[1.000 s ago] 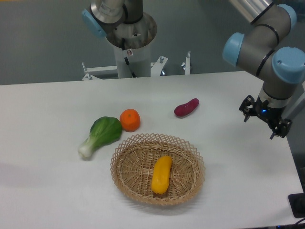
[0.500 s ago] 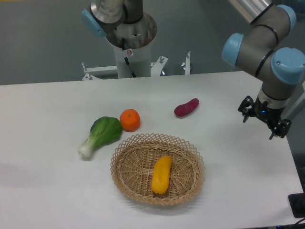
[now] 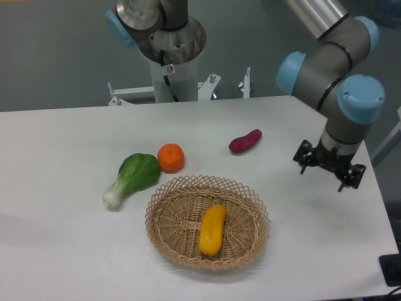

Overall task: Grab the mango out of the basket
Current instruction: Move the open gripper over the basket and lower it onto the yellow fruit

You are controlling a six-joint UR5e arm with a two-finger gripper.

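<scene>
Mango [image 3: 212, 229] lies lengthwise in the wicker basket [image 3: 164, 199] at the lower centre of the frame, resting on the basket floor, nothing touching it. My gripper [image 3: 328, 170] hangs at the right of the frame above the white table [image 3: 62, 138], well apart from the basket; its 2 fingers look spread with nothing between them. I see a tangerine [image 3: 170, 157] just above the basket's upper-left rim, a bok choy [image 3: 132, 177] beside it to the left, and a purple-red sweet potato [image 3: 245, 141] at upper centre.
</scene>
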